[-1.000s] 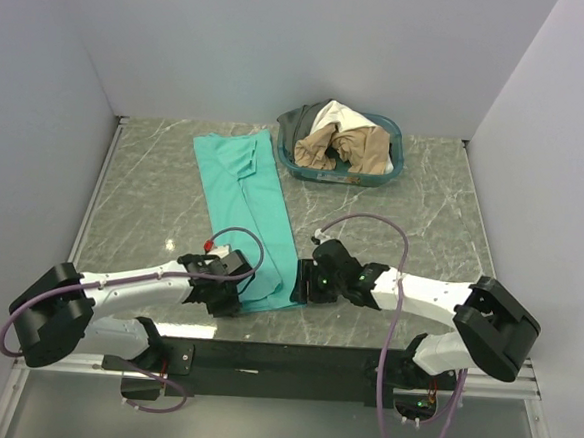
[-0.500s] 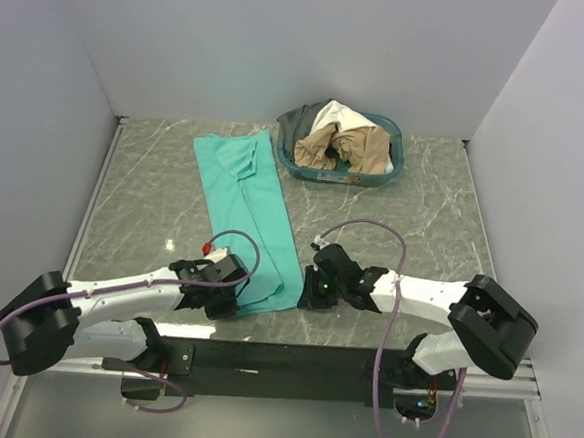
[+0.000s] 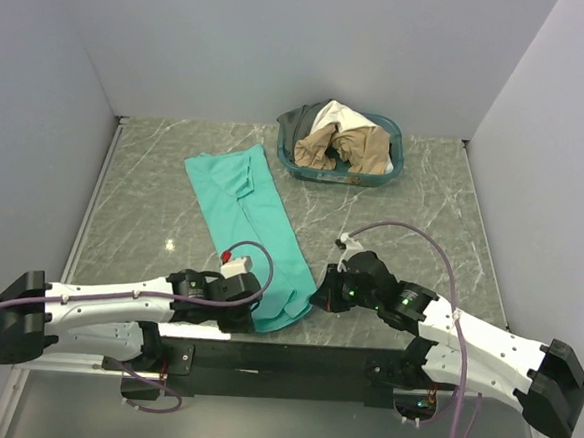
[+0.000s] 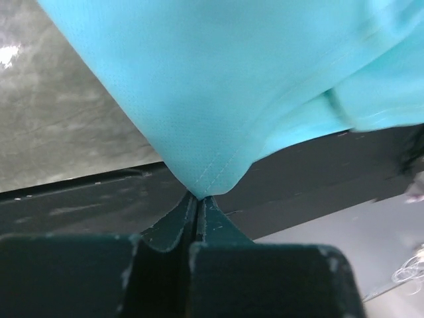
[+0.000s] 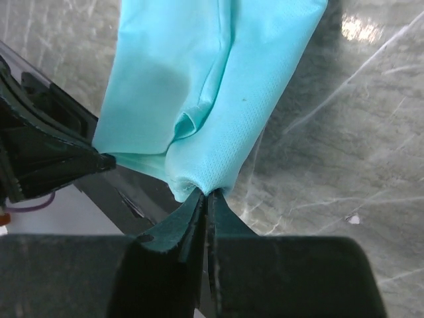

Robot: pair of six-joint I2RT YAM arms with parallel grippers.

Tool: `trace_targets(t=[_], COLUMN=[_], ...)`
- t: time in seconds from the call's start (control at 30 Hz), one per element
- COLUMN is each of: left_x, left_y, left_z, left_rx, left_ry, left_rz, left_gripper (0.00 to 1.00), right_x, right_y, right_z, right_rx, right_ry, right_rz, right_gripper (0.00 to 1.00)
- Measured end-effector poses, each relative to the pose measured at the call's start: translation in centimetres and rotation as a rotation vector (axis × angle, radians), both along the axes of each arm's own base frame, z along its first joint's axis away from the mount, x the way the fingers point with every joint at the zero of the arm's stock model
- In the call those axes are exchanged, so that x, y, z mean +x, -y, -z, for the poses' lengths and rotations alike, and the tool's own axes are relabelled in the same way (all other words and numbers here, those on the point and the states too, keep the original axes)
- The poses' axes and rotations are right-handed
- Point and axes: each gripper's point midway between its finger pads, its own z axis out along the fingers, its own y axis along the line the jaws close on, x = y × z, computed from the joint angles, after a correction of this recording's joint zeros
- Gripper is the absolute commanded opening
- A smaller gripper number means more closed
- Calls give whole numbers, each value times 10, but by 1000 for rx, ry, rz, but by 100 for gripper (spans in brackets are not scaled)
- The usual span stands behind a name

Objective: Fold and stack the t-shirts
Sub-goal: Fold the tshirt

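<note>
The teal-green t-shirt lies as a long folded strip on the marble table, running from the back left toward the near edge. My left gripper is shut on its near left hem corner; the left wrist view shows the stitched hem pinched at the fingertips. My right gripper is shut on the near right corner, where cloth bunches at the tips. The near end is raised over the black rail. The cream, tan and dark grey t-shirts sit crumpled in the basket.
The oval teal-blue basket stands at the back, right of centre. A black mounting rail runs along the near table edge under both grippers. Grey walls close in the left, back and right sides.
Both grippers have closed on the teal shirt's near corners and risen. The near end has lifted, and the strip has shifted a little toward the near edge.
</note>
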Motion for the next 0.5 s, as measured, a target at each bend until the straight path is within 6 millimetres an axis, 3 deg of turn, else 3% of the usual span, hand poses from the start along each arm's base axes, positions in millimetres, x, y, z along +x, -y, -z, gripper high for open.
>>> trace_targets(t=[0.23,0.33,0.5], left_x=[22,29,46], left_y=[18,11,-6], left_z=[-30,-31,-34], left_rx=[8,36,67], left_ry=[60,77,105], left_rz=[-72,-127,-231], left_gripper=[1,1,1], right_x=[12,27,57], right_y=[-1,-11,-34], right_z=[0,-7,-36], right_rx=[-34,-61,-49], right_ry=[26,49,119], right_rz=[25,35,54], right_gripper=[7,6,6])
